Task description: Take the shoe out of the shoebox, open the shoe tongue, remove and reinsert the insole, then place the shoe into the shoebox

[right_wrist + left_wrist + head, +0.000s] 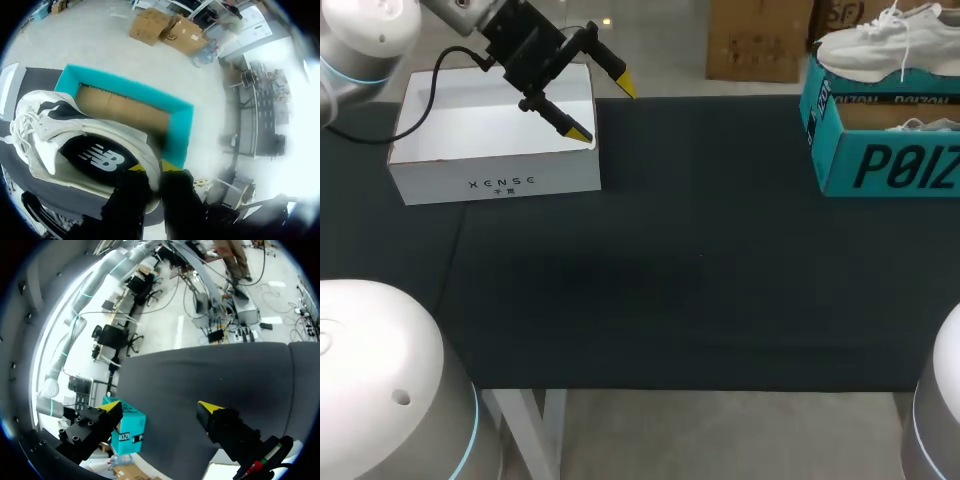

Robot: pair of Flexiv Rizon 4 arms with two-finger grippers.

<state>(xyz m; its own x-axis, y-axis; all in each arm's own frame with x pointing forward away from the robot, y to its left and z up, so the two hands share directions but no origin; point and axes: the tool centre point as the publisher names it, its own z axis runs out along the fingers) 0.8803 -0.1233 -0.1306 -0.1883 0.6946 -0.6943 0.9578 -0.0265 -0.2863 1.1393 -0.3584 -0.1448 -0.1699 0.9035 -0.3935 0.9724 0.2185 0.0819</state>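
We think we are at the last step. Our right hand [157,167] is closed on the heel end of the shoe [75,135] and holds it over the open shoebox [880,165] at the far right of the desk [670,280]. The shoe is not down in the shoebox yet.

Little is left to do. We have to lower the shoe into the shoebox and let go.

Our left hand [603,110] is open and holds nothing. It hangs over the white box [495,185] at the far left, well apart from the shoe.

The shoe is white and light grey, with white laces [25,135] done up on top. The tongue is under the laces, so we cannot see it well. Inside, the shoe is dark with a white mark, and we think that is the insole. The shoebox is blue-green outside and brown inside. Something white with laces [920,125] lies in it, maybe a second shoe.
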